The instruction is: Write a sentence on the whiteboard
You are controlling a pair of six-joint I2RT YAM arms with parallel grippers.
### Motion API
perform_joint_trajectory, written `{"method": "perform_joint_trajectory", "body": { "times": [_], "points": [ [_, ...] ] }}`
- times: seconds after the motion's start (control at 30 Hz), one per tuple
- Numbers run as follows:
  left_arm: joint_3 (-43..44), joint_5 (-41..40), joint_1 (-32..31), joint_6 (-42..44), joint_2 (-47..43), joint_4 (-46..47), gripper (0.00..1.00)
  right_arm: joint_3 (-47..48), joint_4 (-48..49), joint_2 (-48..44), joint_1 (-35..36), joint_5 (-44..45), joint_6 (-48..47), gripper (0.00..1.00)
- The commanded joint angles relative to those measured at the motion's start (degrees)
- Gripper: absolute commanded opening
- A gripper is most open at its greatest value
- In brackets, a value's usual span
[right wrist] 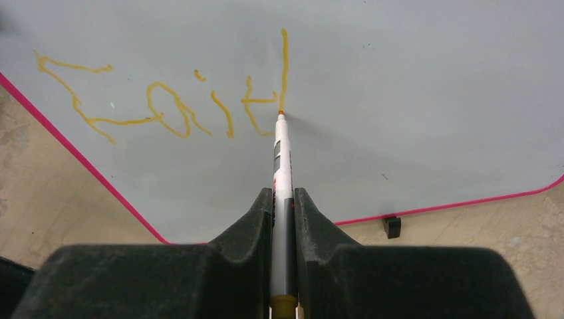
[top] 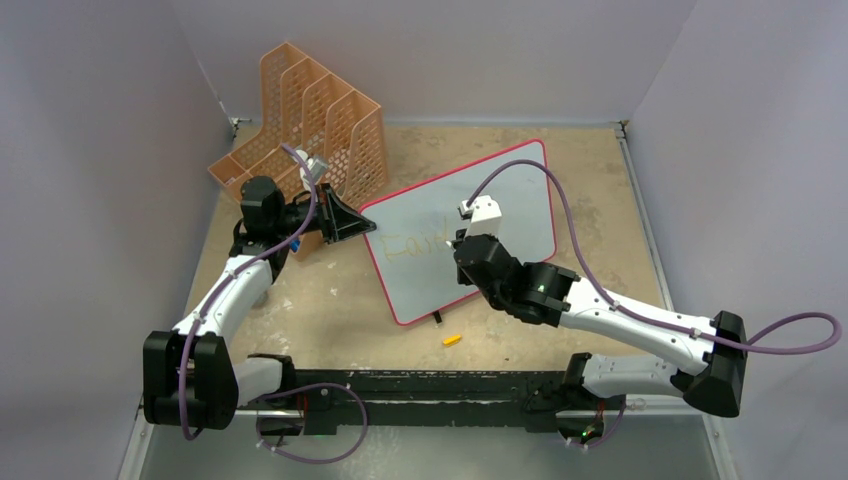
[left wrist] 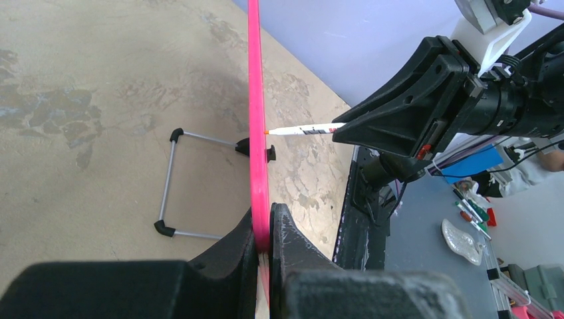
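Right gripper (right wrist: 284, 196) pinches a marker (right wrist: 282, 149) lying straight up mid-frame, its tip touching the whiteboard (right wrist: 412, 100) at the last stroke of the sentence (right wrist: 224, 113), whose letters run rightward across the upper left. Left gripper (left wrist: 265, 222) clamps the board's pink edge.

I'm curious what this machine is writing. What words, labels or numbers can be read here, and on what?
"Fait": yellow-orange handwriting on the whiteboard, followed by one upright stroke of an unfinished next letter.
Print on the barrel of the marker: too small to read.
Nothing else in any view is readable.
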Motion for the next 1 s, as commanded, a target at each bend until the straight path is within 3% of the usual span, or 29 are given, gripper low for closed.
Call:
{"method": "perform_joint_trajectory", "body": {
  "times": [0.0, 0.67, 0.97],
  "points": [
    [2.0, 2.8, -0.1, 3.5, 0.0, 1.2, 0.00, -0.1, -1.1, 1.1, -0.4, -1.0, 1.5, 0.00],
    [2.0, 2.7, -0.1, 3.6, 0.0, 1.1, 0.00, 0.9, -1.4, 0.5, -0.5, -1.8, 0.3, 0.00],
    [2.0, 2.7, -0.1, 3.6, 0.0, 1.1, 0.00, 1.5, 1.2, -4.1, -0.4, -0.9, 0.0, 0.00]
  ]
}}
